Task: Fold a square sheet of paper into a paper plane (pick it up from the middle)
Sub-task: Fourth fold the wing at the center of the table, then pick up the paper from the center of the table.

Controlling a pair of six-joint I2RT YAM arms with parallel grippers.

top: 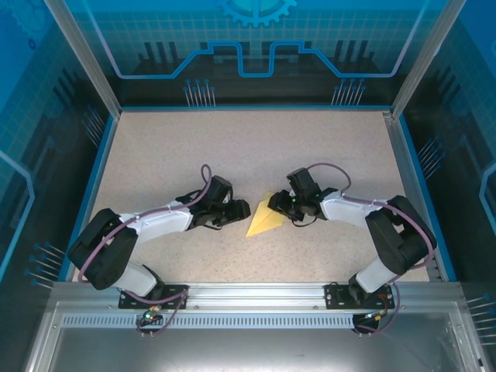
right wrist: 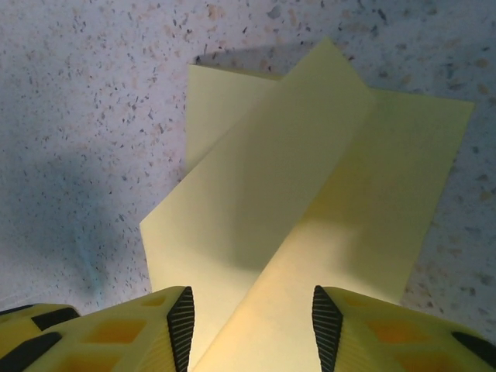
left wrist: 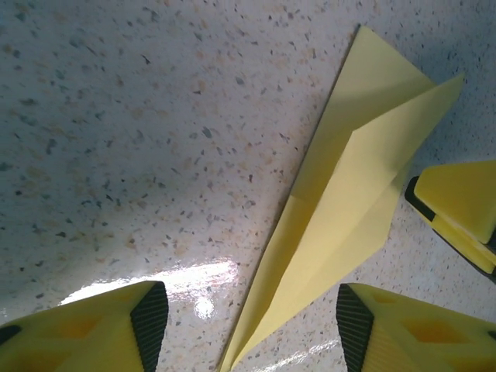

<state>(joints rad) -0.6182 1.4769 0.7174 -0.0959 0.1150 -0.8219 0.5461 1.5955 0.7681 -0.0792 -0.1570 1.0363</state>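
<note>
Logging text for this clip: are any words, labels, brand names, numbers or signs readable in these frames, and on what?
None readable. The folded yellow paper is blank in both wrist views. The speckled table carries no markings. The blue back panel bears a gear outline and circuit-style lines, but no letters or digits.

The paper plane (left wrist: 341,209) is thin, matt, pale-yellow paper with crisp creases. The table (left wrist: 116,155) is smooth and speckled like stone, glossy enough to carry a bright streak of light. The left gripper (left wrist: 252,329) has fingers (left wrist: 93,333) of matt yellow plastic with black ribbed pads (left wrist: 151,322). The frame rail (top: 256,298) is silvery brushed metal
</note>
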